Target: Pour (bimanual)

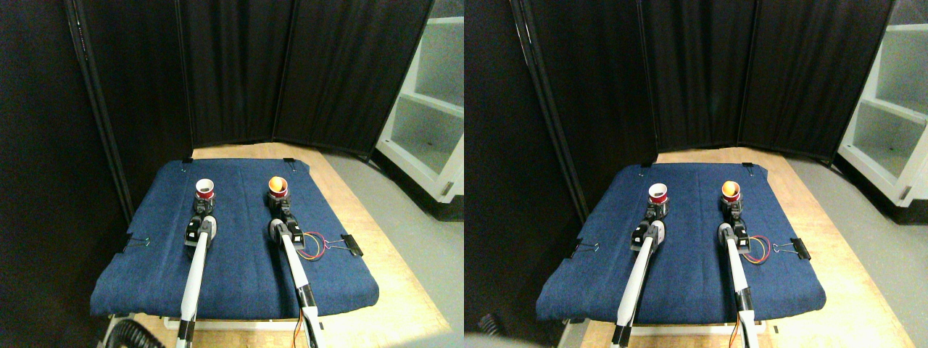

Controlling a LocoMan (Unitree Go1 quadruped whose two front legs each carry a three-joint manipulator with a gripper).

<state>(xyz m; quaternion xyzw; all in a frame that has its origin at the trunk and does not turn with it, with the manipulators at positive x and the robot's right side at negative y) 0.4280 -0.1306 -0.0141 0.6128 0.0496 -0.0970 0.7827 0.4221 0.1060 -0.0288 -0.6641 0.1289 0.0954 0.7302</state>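
Note:
Two small red cups stand upright on the blue cloth (239, 275). The left cup (205, 188) has a white inside. The right cup (278, 186) has an orange ball sitting in it. My left gripper (203, 206) is right at the near side of the left cup, at its base. My right gripper (280, 207) sits the same way against the near side of the right cup. Both pale arms reach up from the bottom edge.
The cloth lies on a wooden table (391, 283), held by a black binder clip (352, 244) at its right edge. Coloured wires (313, 246) loop beside my right arm. Black curtain panels (232, 72) close off the back; a white shelf unit (428, 116) stands at the right.

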